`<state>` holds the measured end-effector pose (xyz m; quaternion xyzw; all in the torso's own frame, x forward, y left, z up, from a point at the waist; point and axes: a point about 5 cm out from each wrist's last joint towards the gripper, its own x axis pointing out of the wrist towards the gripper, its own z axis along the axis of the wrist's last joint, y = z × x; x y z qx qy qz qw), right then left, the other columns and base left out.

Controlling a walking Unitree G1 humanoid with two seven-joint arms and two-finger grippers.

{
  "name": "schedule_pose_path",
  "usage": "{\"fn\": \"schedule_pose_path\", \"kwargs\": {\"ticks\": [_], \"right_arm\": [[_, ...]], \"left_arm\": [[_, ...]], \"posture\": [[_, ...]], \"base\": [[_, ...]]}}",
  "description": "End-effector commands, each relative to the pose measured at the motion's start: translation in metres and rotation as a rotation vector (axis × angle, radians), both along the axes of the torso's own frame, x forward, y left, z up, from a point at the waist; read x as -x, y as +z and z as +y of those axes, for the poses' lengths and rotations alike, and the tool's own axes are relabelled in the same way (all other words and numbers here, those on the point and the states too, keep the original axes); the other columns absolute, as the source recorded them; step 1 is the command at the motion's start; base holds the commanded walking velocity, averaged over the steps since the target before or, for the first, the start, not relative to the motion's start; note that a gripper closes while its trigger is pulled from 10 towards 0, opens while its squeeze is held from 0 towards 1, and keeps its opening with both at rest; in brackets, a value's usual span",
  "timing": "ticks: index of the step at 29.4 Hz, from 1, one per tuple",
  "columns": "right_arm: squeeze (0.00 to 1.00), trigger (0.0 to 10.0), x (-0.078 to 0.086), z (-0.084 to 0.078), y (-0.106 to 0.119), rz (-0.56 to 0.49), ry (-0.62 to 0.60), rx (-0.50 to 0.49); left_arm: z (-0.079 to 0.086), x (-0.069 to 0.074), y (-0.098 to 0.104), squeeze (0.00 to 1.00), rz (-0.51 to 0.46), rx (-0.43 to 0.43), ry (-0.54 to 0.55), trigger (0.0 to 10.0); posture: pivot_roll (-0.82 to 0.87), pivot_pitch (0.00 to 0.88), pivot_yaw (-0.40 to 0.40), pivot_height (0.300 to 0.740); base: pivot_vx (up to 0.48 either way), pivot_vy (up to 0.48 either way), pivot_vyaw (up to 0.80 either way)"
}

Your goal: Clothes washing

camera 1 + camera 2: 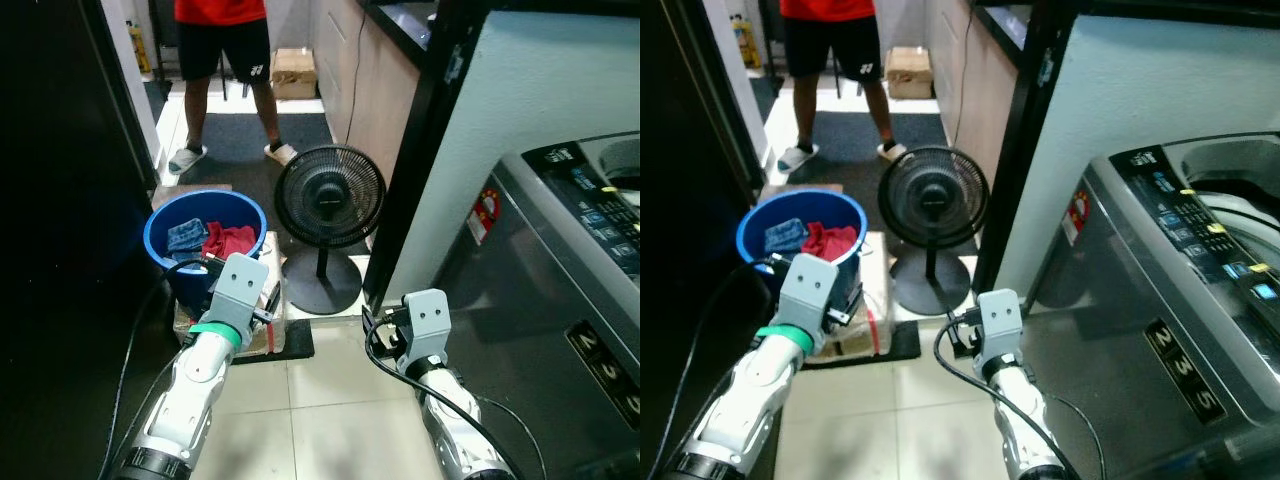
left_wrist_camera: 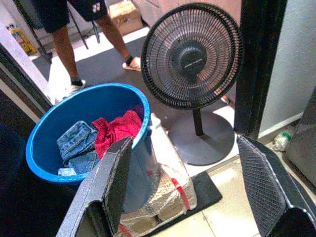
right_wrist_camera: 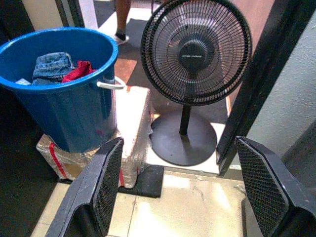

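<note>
A blue bucket (image 1: 152, 232) stands on a wrapped box ahead to my left. It holds a denim garment (image 1: 186, 236) and a red cloth (image 1: 230, 240). My left gripper (image 2: 190, 190) is open and empty, hovering just in front of the bucket (image 2: 144, 106), its fingers (image 2: 114, 182) spread wide. Lower and nearer the floor, my right gripper (image 3: 182, 192) is also open with nothing in it, facing the bucket (image 3: 69, 118) and the fan. On my right is a grey top-loading washing machine (image 1: 560, 300) with its control panel (image 1: 1200, 220) facing up.
A black pedestal fan (image 1: 330, 195) stands on the floor between the bucket and a black door post (image 1: 420, 150). The foil-wrapped box (image 3: 133, 128) rests on a black mat (image 3: 150, 181). A person (image 1: 225, 60) in dark shorts stands beyond. A dark wall lies on my left.
</note>
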<state>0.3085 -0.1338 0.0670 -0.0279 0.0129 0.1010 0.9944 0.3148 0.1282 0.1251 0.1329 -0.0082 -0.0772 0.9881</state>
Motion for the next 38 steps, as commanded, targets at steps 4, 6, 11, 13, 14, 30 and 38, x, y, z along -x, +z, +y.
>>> {"fn": "schedule_pose_path", "kwargs": {"ticks": [4, 6, 11, 13, 14, 30, 38], "right_arm": [[0.0, 10.0, -0.0027, 0.0035, 0.0022, -0.014, 0.01, 0.009], [0.0, 10.0, -0.003, 0.004, 0.0021, -0.015, 0.011, 0.012], [0.0, 10.0, -0.0037, 0.0043, 0.0024, -0.014, 0.009, 0.008], [0.0, 10.0, -0.004, 0.0044, 0.0026, -0.015, 0.009, 0.007], [0.0, 10.0, -0.0043, 0.004, 0.0031, -0.018, 0.009, 0.002], [0.0, 10.0, -0.0055, 0.0039, 0.0023, -0.017, 0.009, 0.001], [0.0, 10.0, -0.0052, 0.0044, 0.0018, -0.016, 0.014, 0.004]], "left_arm": [[0.0015, -0.0001, -0.002, 0.0, 0.002, -0.009, 0.002, 10.0], [0.0013, 0.0001, -0.0026, 0.0, 0.001, -0.009, 0.003, 10.0], [0.0007, 0.0003, -0.0039, 0.0, 0.002, -0.009, 0.004, 10.0], [0.0003, 0.0001, -0.0045, 0.0, 0.001, -0.01, 0.005, 10.0], [0.0001, -0.0001, -0.0048, 0.0, 0.001, -0.01, 0.006, 10.0], [0.0003, -0.0003, -0.0068, 0.0, 0.001, -0.013, 0.01, 10.0], [0.0, -0.0002, -0.0078, 0.0, 0.001, -0.014, 0.008, 10.0]], "posture": [[0.11, 0.033, 0.005, 0.74], [0.11, 0.033, 0.005, 0.74], [0.11, 0.033, 0.005, 0.74], [0.11, 0.033, 0.005, 0.74], [0.11, 0.033, 0.005, 0.74], [0.11, 0.036, 0.003, 0.74], [0.1, 0.036, 0.002, 0.74]], "base": [[0.48, 0.0, 0.79], [0.48, 0.0, 0.61], [0.48, 0.0, 0.17], [0.48, 0.0, 0.0], [0.48, 0.0, 0.79], [0.48, 0.0, 0.53], [0.48, 0.0, 0.0]]}}
